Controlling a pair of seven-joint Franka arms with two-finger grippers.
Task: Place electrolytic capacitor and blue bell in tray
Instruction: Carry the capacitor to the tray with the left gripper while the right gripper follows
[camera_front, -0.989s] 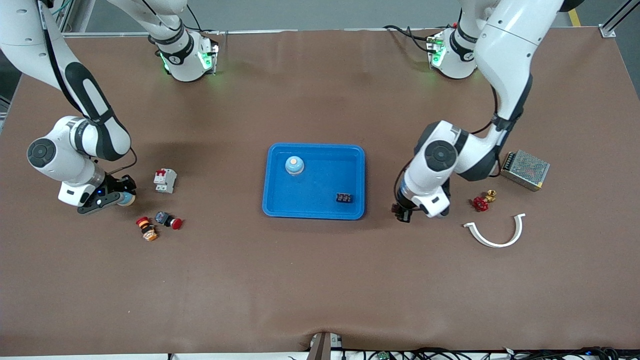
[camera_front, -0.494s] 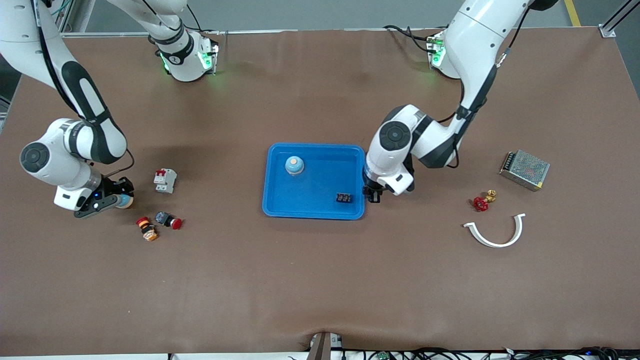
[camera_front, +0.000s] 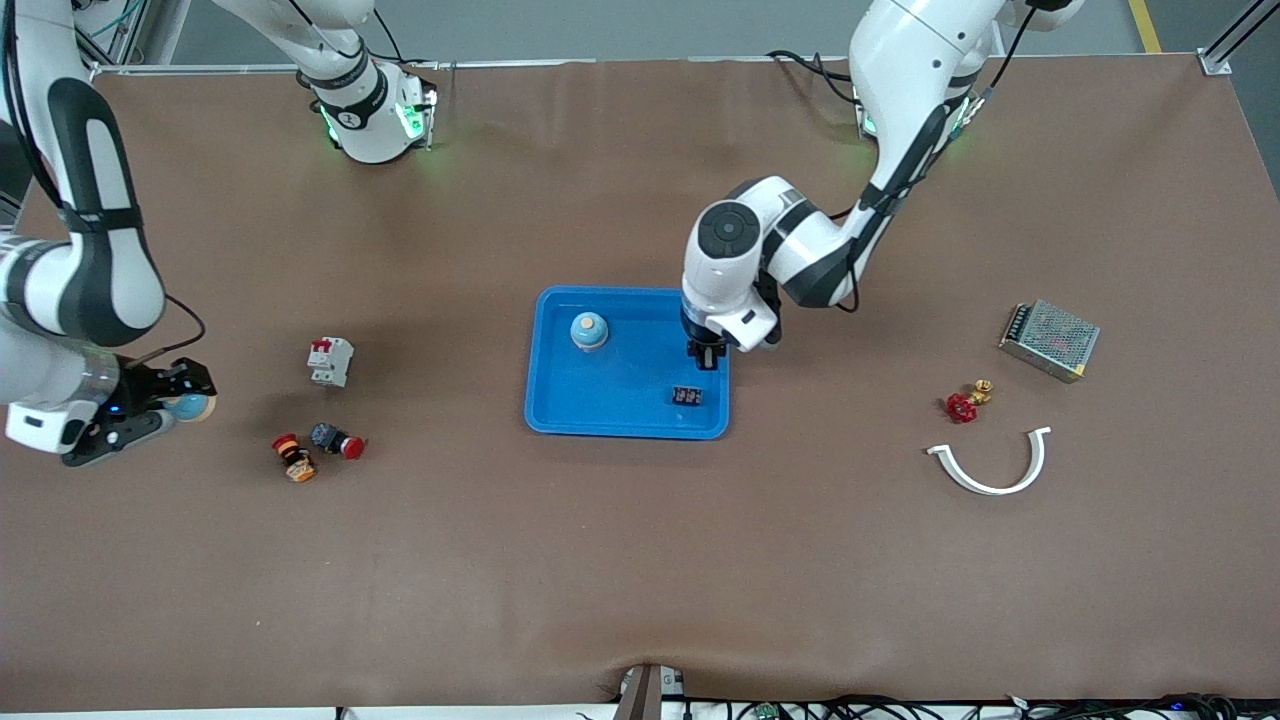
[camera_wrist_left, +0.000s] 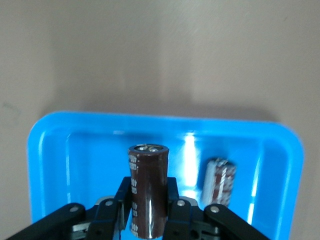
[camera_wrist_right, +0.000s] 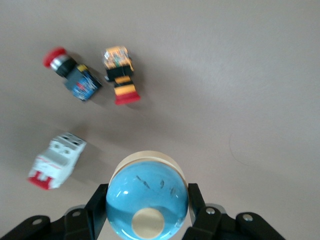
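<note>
Brown matting covers the surface from end to end; my stock-take runs from each tool outward.

Left tool (camera_front: 705, 357): closed on the electrolytic capacitor (camera_wrist_left: 148, 187), a dark brown cylinder held upright between the fingers. I have it over the tray (camera_front: 560, 395), above the end toward the left arm. The left wrist view shows the blue floor directly under the part, with a small dark block lying beside it.

Tray contents: a pale blue dome with a cream top (camera_front: 589, 330), and a small black block (camera_front: 687, 396) nearer the front camera, almost under the left tool.

Right tool (camera_front: 150, 405): clamped on the blue bell (camera_wrist_right: 147, 198), a blue dome with a cream base and button. It hangs over bare surface at the right arm's end, well apart from the tray.

Near it: a white-and-red breaker (camera_front: 330, 361), a red push button (camera_front: 337, 440) and an orange-and-black switch (camera_front: 293, 457).

Left arm's end: a metal mesh box (camera_front: 1050, 339), a red-handled brass valve (camera_front: 965, 402) and a white curved strip (camera_front: 992, 466).

Status, by my reckoning: both parts picked, neither delivered. Capacitor needs lowering and release; bell needs carrying to the tray.
</note>
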